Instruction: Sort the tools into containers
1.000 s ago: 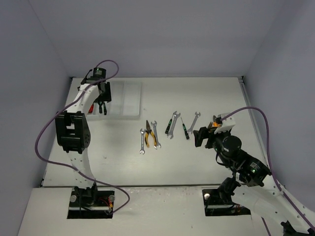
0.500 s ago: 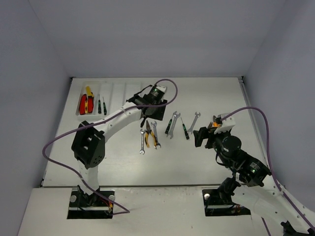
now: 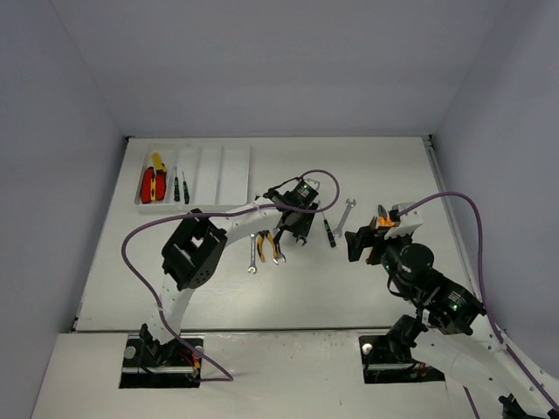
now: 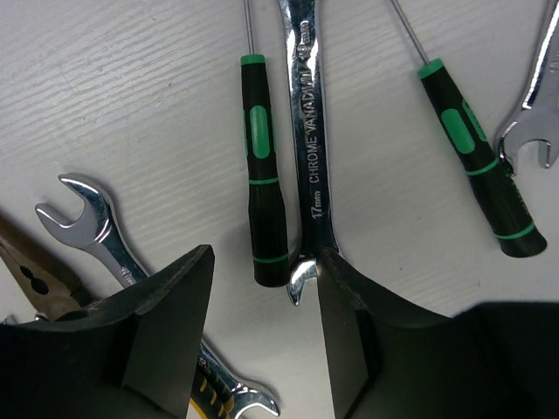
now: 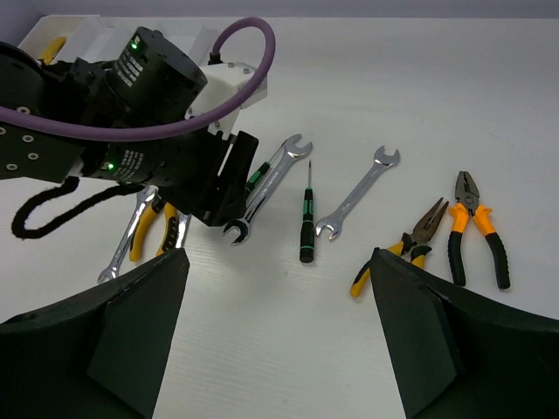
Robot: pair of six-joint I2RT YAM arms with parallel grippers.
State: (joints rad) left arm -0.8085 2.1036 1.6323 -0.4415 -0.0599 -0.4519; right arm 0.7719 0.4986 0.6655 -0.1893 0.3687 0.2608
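Screwdriver (image 4: 265, 192) and wrench (image 4: 309, 131) lay side by side within the left end effector's (image 4: 264, 262) open jaws; centring on one alone seemed wise.

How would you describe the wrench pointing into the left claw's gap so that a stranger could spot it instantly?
Find the left claw, open above the middle of the table. The silver wrench lies lengthwise just ahead of it, with a green-and-black screwdriver close alongside. Its shaft is stamped CHROME VANADIUM 17mm, lettering no neighbouring wrench shows.

Right gripper (image 5: 279, 262) spread, orange pliers (image 5: 467, 202), wrench (image 5: 360, 203), screwdriver (image 5: 306, 229)
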